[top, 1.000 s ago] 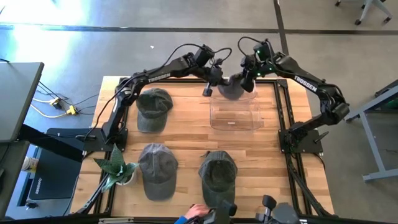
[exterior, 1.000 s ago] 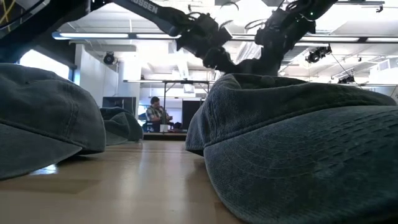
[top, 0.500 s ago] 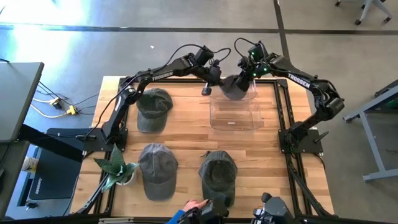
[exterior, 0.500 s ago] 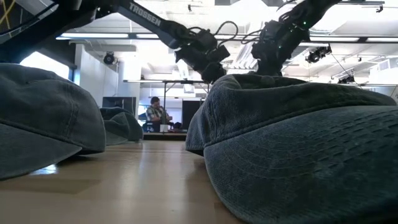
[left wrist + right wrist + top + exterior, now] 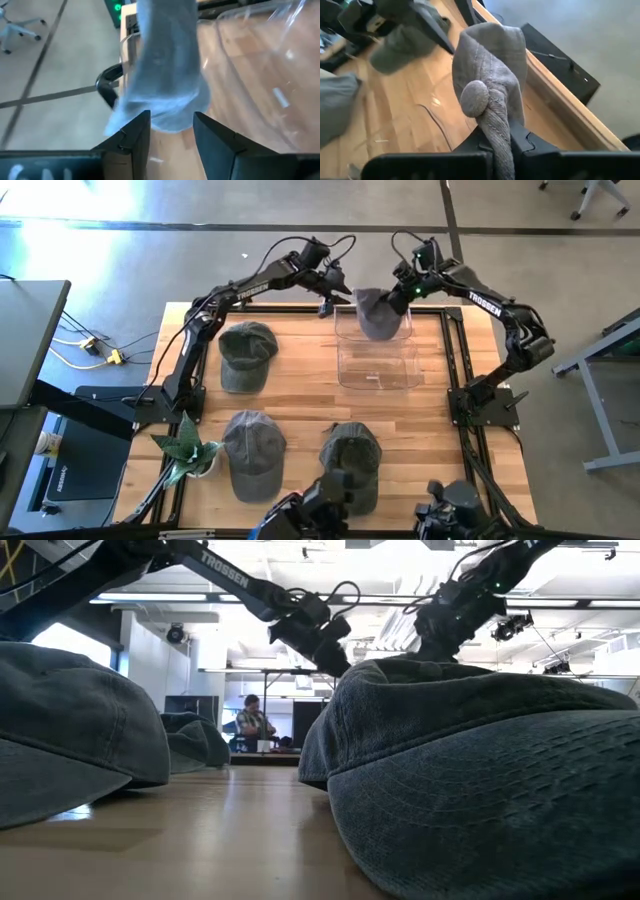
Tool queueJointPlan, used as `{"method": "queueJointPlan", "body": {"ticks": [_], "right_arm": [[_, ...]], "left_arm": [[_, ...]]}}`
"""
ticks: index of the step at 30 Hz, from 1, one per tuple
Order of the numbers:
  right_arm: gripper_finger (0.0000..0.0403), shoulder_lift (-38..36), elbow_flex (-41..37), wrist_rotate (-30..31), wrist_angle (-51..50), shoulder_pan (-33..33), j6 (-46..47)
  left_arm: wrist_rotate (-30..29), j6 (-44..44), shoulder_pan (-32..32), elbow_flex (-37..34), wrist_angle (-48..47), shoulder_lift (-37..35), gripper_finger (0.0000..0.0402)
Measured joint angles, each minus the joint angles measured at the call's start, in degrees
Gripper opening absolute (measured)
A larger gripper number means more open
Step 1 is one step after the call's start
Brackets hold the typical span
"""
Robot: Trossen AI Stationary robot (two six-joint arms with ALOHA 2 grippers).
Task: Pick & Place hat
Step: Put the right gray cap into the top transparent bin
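Observation:
A grey hat (image 5: 373,313) hangs over the far part of a clear plastic bin (image 5: 379,362), with my right gripper (image 5: 402,293) shut on it. The right wrist view shows its crown and top button (image 5: 474,98). My left gripper (image 5: 328,302) stands open just left of the hat, above the bin's far left corner; the hat's edge (image 5: 165,107) shows right in front of its open fingers (image 5: 141,131). In the low view the held hat is hidden behind a near hat (image 5: 480,770); both grippers show above, left (image 5: 328,645), right (image 5: 447,632). My right gripper pinches a bunched fold of the hat's crown (image 5: 498,131), just below the top button, between its two fingers. The fingers slant downward from the table's right side. The hat hangs from them, clear of the table, over the bin's far part.
Three more grey hats lie on the wooden table: one at the left (image 5: 245,352), two along the near edge (image 5: 252,452) (image 5: 352,462). A small plant (image 5: 187,448) stands at the near left corner. A person (image 5: 250,722) sits in the room beyond.
My left gripper has opened, let go of the hat and drawn away toward the table's far left. My right gripper has rolled and shifted slightly, keeping its hold. The hat now hangs from the right gripper alone, a little nearer the far edge.

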Motion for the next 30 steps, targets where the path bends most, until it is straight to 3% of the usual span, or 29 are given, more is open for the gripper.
{"method": "queueJointPlan", "body": {"ticks": [12,20,24,30], "right_arm": [[0.0007,6.59,-0.02,-12.88,4.28,-1.80,-1.44],[0.0009,9.24,-0.04,-9.52,4.82,-2.10,-6.21],[0.0040,9.38,-0.04,-8.20,4.84,-2.10,-7.95],[0.0125,9.38,-0.04,-10.17,4.76,-3.20,-7.68]], "left_arm": [[3.83,-5.93,0.19,-0.08,0.86,-3.40,0.0147],[2.90,-7.52,0.25,0.04,0.95,-5.50,0.0147],[2.75,-9.56,0.25,-0.09,0.34,-5.31,0.0147],[6.02,-15.75,0.25,-0.09,-0.46,-5.65,0.0147]]}}
